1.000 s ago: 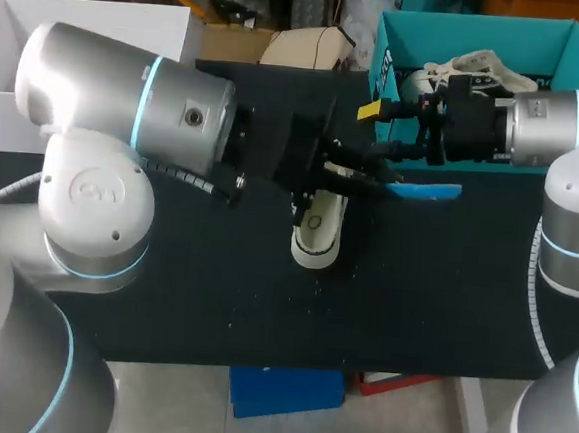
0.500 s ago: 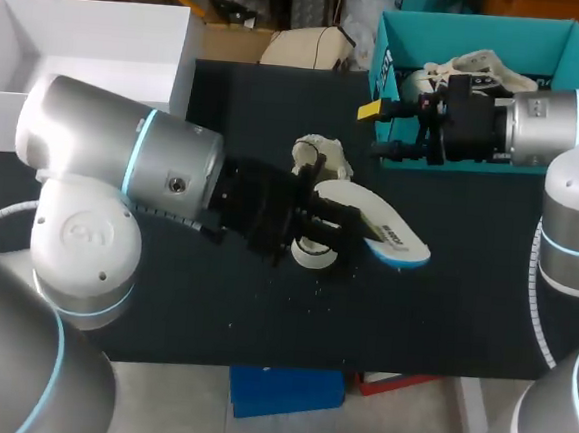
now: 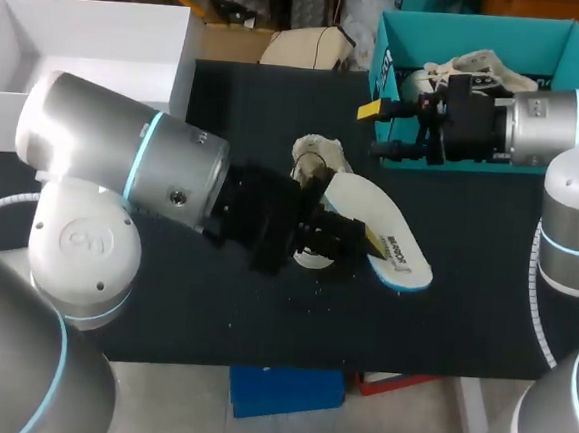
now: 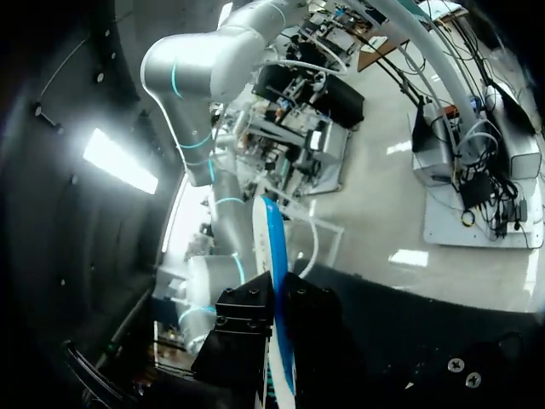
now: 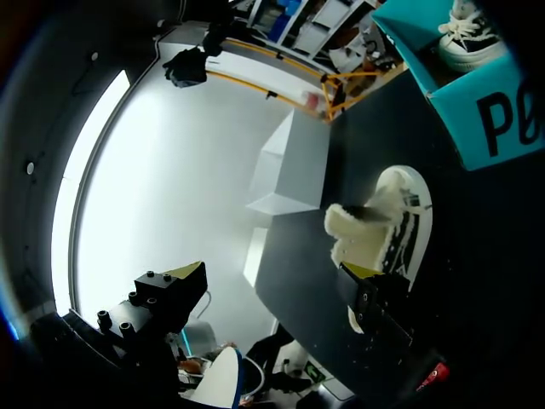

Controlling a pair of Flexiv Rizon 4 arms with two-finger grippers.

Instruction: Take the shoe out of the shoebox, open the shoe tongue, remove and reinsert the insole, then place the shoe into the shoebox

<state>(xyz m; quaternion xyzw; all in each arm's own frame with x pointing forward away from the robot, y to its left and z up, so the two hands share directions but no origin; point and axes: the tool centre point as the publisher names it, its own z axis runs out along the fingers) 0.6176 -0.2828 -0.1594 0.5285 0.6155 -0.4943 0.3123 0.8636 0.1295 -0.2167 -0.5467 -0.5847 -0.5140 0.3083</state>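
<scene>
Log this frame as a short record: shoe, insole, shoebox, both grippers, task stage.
shoe: on the table, outside the shoebox, fleece lining showing
insole: out of the shoe, beside it, one end in the left gripper
shoebox: teal, open, second shoe inside
left gripper: shut on the insole
right gripper: open, empty, by the shoebox's corner
stage: insole removed, not yet reinserted

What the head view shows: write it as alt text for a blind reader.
The left gripper holds a white, blue-edged insole beside a white shoe on the black table. The right gripper hangs open by the teal shoebox, which contains another shoe.
</scene>
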